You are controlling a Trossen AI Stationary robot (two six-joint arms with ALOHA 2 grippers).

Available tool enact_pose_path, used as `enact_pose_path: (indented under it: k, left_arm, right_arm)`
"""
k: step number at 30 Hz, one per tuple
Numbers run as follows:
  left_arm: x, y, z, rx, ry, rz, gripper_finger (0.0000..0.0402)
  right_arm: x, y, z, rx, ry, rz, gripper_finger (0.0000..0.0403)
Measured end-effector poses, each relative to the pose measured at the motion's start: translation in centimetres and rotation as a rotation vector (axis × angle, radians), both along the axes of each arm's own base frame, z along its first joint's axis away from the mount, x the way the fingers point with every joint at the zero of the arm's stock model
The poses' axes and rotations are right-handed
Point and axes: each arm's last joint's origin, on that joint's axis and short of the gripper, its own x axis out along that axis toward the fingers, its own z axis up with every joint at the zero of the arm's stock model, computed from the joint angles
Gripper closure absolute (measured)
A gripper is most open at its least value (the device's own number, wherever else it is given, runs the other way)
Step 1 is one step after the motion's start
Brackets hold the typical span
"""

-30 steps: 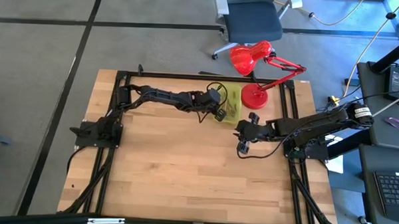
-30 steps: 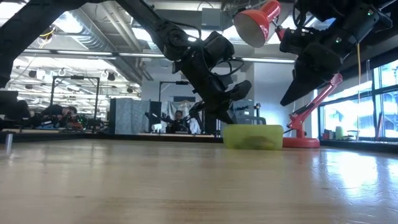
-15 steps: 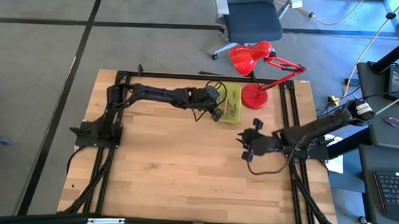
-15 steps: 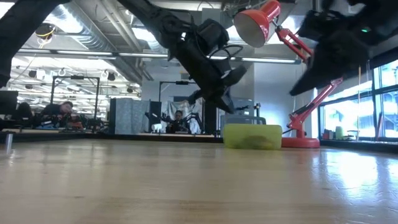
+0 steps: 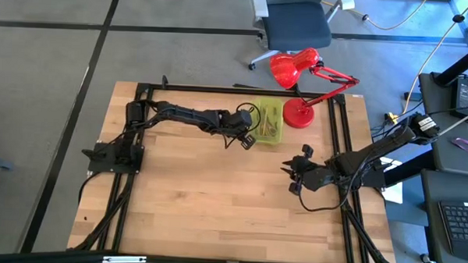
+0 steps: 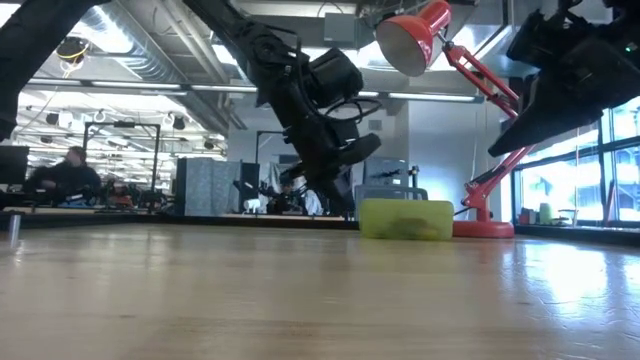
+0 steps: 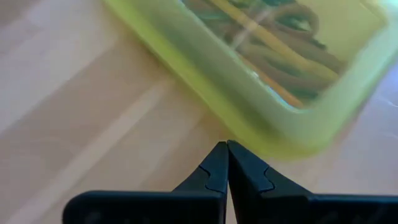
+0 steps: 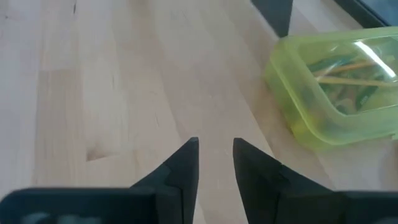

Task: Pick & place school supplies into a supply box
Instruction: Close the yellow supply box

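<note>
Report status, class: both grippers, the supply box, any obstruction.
Left gripper shut, empty, beside supply box. Right gripper open, empty, clear of it. Box closed, supplies inside. Red lamp beside box.

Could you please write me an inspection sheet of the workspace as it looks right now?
Surface: wooden table, bare apart from the box and lamp.
Job's things: supply box closed, pens and pencils showing through it.
Clutter: red desk lamp beside the box.
Grippers: left claw shut and empty, by the box; right claw slightly open, empty, away from it.
Cables: black cable looping under the right arm.
Surroundings: office chair behind the table; a seated person far off.
</note>
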Motion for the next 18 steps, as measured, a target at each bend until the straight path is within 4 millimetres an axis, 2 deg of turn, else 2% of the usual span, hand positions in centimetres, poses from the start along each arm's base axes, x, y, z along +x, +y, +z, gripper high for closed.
enact_pose_path:
  k: [3,18]
  left_arm:
    - [0.46,-0.27,-0.01,0.006,-0.051,-0.013,0.0401]
    - [0.75,-0.14,0.07,0.012,-0.084,-0.037,0.0396]
  right_arm:
    - [0.00,0.00,0.03,0.001,-0.002,0.000,0.0299]
    - [-0.01,0.01,0.01,0.006,0.001,0.004,0.0299]
